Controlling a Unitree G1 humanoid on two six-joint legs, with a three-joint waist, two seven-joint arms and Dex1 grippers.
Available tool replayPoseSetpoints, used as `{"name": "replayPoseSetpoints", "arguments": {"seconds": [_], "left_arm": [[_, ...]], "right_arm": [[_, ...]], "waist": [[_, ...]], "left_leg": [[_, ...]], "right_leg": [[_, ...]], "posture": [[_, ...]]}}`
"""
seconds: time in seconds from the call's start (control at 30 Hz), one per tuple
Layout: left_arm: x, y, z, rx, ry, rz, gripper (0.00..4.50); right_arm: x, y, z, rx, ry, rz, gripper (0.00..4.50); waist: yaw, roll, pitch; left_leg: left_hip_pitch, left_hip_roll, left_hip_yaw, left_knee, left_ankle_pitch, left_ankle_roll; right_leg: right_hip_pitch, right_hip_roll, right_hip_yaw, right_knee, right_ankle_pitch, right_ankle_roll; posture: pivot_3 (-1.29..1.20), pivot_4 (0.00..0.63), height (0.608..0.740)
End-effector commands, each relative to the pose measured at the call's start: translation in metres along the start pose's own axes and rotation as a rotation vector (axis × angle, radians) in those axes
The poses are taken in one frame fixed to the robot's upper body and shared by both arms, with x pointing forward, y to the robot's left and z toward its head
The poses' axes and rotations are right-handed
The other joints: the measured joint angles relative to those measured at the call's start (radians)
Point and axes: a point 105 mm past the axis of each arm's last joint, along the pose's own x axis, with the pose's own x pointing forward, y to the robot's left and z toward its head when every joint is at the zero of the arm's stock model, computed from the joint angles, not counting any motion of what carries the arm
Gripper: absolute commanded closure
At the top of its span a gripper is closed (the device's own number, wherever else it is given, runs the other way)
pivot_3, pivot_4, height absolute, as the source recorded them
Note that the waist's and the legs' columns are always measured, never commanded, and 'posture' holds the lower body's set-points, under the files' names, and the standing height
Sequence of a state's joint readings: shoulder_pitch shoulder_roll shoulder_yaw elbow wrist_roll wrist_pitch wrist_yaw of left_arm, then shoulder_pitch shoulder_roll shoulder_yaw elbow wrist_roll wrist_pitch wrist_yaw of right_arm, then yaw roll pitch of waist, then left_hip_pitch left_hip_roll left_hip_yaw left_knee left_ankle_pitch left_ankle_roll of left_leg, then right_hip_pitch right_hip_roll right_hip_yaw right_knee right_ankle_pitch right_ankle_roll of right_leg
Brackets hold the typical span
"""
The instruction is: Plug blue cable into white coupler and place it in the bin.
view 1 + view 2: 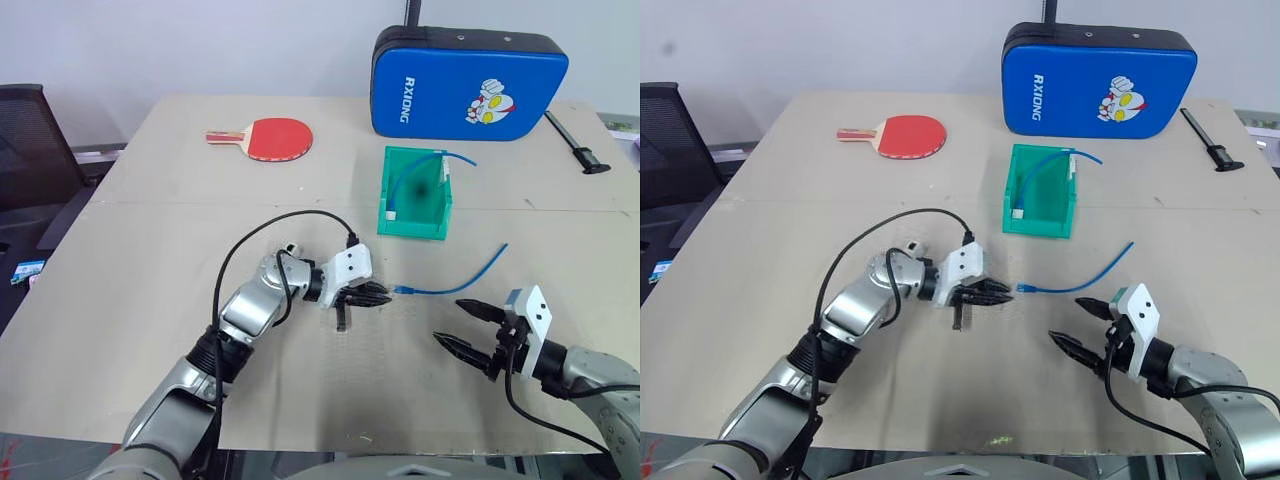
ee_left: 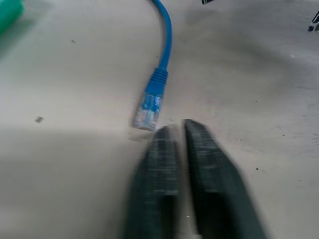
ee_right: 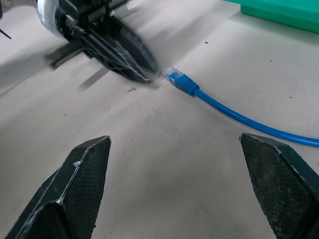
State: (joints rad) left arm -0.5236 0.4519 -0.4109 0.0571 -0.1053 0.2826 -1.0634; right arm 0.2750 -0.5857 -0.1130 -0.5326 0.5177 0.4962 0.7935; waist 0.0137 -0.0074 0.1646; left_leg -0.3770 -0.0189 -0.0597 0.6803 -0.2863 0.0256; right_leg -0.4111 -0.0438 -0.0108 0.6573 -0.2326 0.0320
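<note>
Blue cable lies loose on the table, at five o'clock from the bin.
Its clear plug sits just off the left gripper, whose blurred fingers stand nearly together on nothing I can see. Right gripper, at five o'clock from the plug, gapes wide and empty. Another blue cable hangs in the bin; its end is hard to make out.
</note>
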Motion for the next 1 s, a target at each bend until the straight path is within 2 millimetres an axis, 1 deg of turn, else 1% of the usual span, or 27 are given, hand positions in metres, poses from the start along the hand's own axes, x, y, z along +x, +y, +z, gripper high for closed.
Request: {"name": "replayPoseSetpoints", "arguments": {"seconds": [0.03, 0.07, 0.1, 0.3, 0.37, 0.57, 0.6, 0.63, 0.83, 0.87, 0.9, 1.0], "left_arm": [[-0.001, 0.009, 0.017, 0.117, -0.034, 0.027, 1.70], [0.001, 0.008, 0.018, 0.130, -0.036, 0.015, 1.38], [0.003, 0.007, 0.018, 0.142, -0.039, 0.003, 0.94], [0.018, -0.007, 0.002, 0.145, 0.037, -0.111, 0.94], [0.020, -0.006, -0.004, 0.137, 0.069, -0.117, 0.94], [0.026, 0.001, -0.010, 0.099, 0.101, -0.122, 0.94], [0.027, 0.002, -0.010, 0.089, 0.100, -0.127, 1.41], [0.027, 0.001, -0.011, 0.083, 0.104, -0.139, 1.63], [0.023, -0.002, -0.018, 0.073, 0.136, -0.177, 4.33], [0.022, -0.003, -0.018, 0.070, 0.137, -0.185, 4.43], [0.020, -0.004, -0.018, 0.065, 0.135, -0.190, 4.43], [0.017, -0.004, -0.005, 0.006, 0.058, -0.186, 4.43]], "right_arm": [[-0.001, 0.002, 0.006, -0.027, -0.017, -0.001, 0.41], [-0.002, 0.003, 0.006, -0.025, -0.015, -0.001, 0.41], [-0.002, 0.003, 0.005, -0.024, -0.014, -0.002, 0.41], [-0.005, 0.001, 0.005, -0.021, -0.011, -0.021, 0.41], [-0.006, 0.001, 0.005, -0.020, -0.010, -0.024, 0.41], [-0.007, 0.002, 0.005, -0.015, -0.009, -0.025, 0.41], [-0.008, 0.002, 0.005, -0.015, -0.008, -0.026, 0.41], [-0.008, 0.002, 0.005, -0.016, -0.007, -0.027, 0.41], [-0.008, 0.000, 0.005, -0.022, -0.003, -0.030, 0.41], [-0.008, 0.000, 0.004, -0.023, -0.001, -0.030, 0.41], [-0.008, 0.000, 0.004, -0.023, 0.001, -0.029, 0.41], [-0.007, 0.001, 0.005, -0.015, -0.006, -0.023, 0.41]], "waist": [[0.000, 0.000, 0.000], [0.000, 0.000, 0.000], [0.000, 0.000, 0.000], [-0.001, 0.000, 0.000], [-0.001, 0.000, 0.000], [-0.001, 0.000, 0.000], [-0.001, 0.000, 0.000], [-0.001, 0.000, 0.000], [-0.003, -0.001, -0.001], [-0.003, -0.001, -0.001], [-0.003, -0.001, -0.001], [-0.004, -0.001, -0.001]], "left_leg": [[0.000, 0.000, 0.000, 0.000, 0.000, 0.000], [0.000, 0.000, 0.000, 0.000, 0.000, 0.000], [0.000, 0.000, 0.000, 0.000, 0.000, 0.000], [0.000, -0.001, 0.000, 0.000, 0.000, 0.000], [0.000, -0.001, 0.000, 0.000, 0.000, 0.000], [0.000, -0.001, 0.001, 0.003, 0.000, 0.000], [0.000, -0.001, 0.001, 0.003, 0.000, 0.000], [0.000, -0.002, 0.001, 0.003, 0.000, 0.000], [0.000, -0.001, 0.001, 0.003, 0.000, 0.000], [0.000, -0.001, 0.001, 0.003, 0.000, 0.000], [0.000, -0.001, 0.001, 0.003, 0.000, 0.000], [0.000, 0.000, 0.000, 0.003, 0.000, 0.000]], "right_leg": [[0.000, 0.000, 0.000, 0.000, 0.000, 0.000], [0.000, 0.000, 0.000, 0.000, 0.000, 0.000], [0.000, 0.000, 0.000, 0.000, 0.000, 0.000], [0.000, 0.000, 0.000, 0.000, 0.000, 0.000], [0.000, 0.000, 0.000, 0.000, 0.000, 0.000], [0.001, 0.000, -0.001, 0.001, 0.000, 0.000], [0.001, 0.000, -0.001, 0.001, 0.000, 0.001], [0.001, 0.000, -0.001, 0.001, 0.000, 0.001], [0.001, 0.000, -0.001, 0.001, 0.000, 0.001], [0.001, 0.001, -0.001, 0.001, 0.000, 0.001], [0.001, 0.001, -0.001, 0.001, 0.000, 0.001], [0.001, 0.001, -0.001, 0.000, 0.000, 0.001]], "posture": [[0.00, 0.150, 0.740], [0.00, 0.150, 0.740], [0.00, 0.150, 0.740], [0.00, 0.150, 0.740], [0.00, 0.150, 0.740], [0.00, 0.150, 0.740], [0.00, 0.150, 0.740], [0.00, 0.150, 0.740], [0.00, 0.150, 0.740], [0.00, 0.150, 0.740], [0.00, 0.150, 0.740], [0.00, 0.150, 0.740]]}}
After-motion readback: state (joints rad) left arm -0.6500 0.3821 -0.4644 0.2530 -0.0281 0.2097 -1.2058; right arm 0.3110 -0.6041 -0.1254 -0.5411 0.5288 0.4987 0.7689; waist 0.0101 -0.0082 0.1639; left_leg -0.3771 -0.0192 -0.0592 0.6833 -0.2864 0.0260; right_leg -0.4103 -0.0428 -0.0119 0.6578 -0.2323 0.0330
